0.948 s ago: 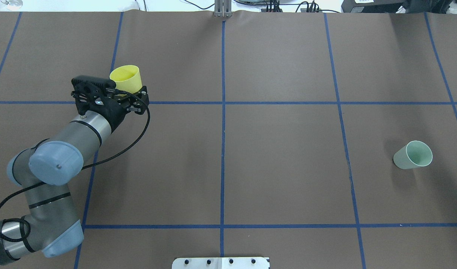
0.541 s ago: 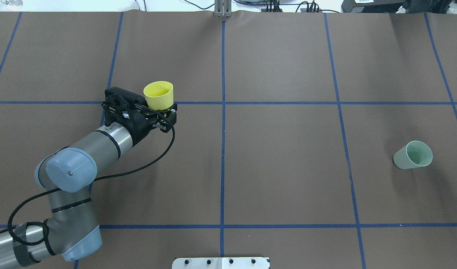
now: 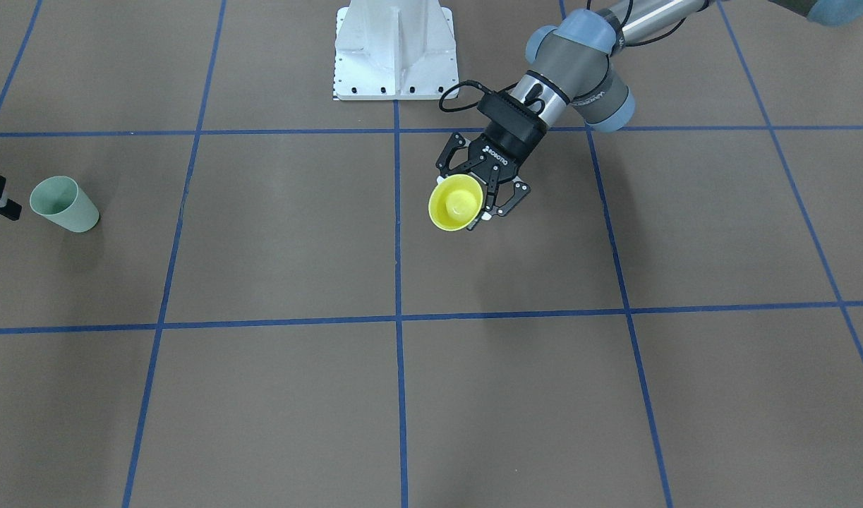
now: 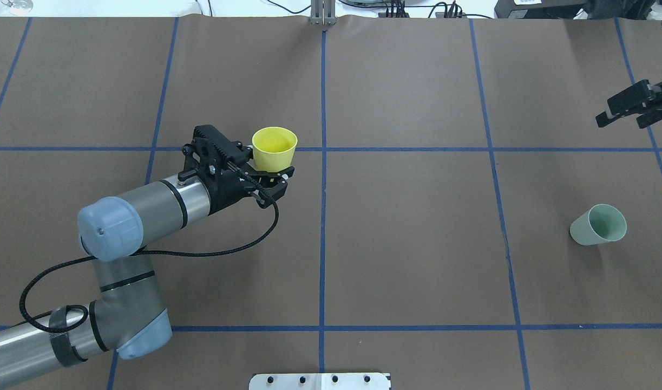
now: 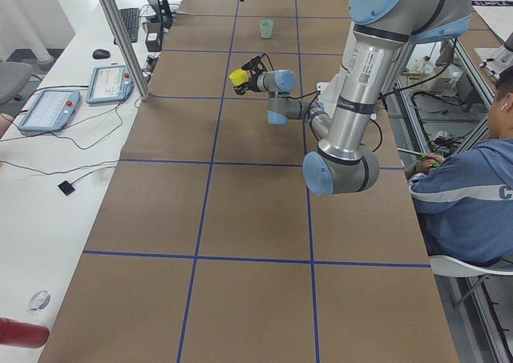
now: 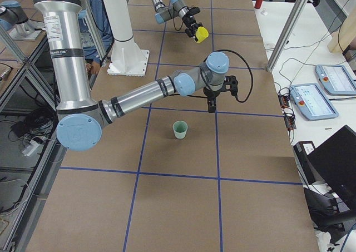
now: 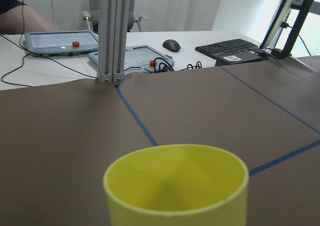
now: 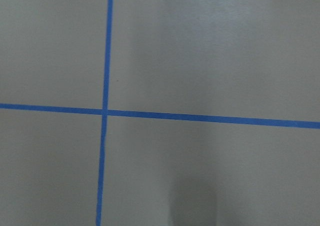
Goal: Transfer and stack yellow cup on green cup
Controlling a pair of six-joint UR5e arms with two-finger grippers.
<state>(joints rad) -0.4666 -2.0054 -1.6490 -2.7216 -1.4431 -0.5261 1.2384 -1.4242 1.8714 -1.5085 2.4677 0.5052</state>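
Note:
The yellow cup [image 4: 274, 147] hangs tilted above the table just left of the centre line, with my left gripper [image 4: 270, 172] shut on its lower wall. In the front-facing view I look into the yellow cup [image 3: 456, 203], and its rim fills the bottom of the left wrist view [image 7: 176, 186]. The green cup [image 4: 598, 225] stands on the table at the far right, with nothing touching it [image 3: 63, 204] [image 6: 179, 129]. My right gripper [image 4: 626, 120] hovers beyond the green cup at the right edge, its fingers apart and empty. The right wrist view shows only bare table.
The white robot base plate [image 3: 396, 49] sits at the robot's edge. A metal post [image 4: 323, 13] stands at the far edge on the centre line. A seated person [image 5: 473, 195] is beside the table, and tablets [image 5: 112, 82] lie on the side bench.
My left arm has carried the yellow cup to the right, toward the centre line. My right gripper has come into view at the far right edge.

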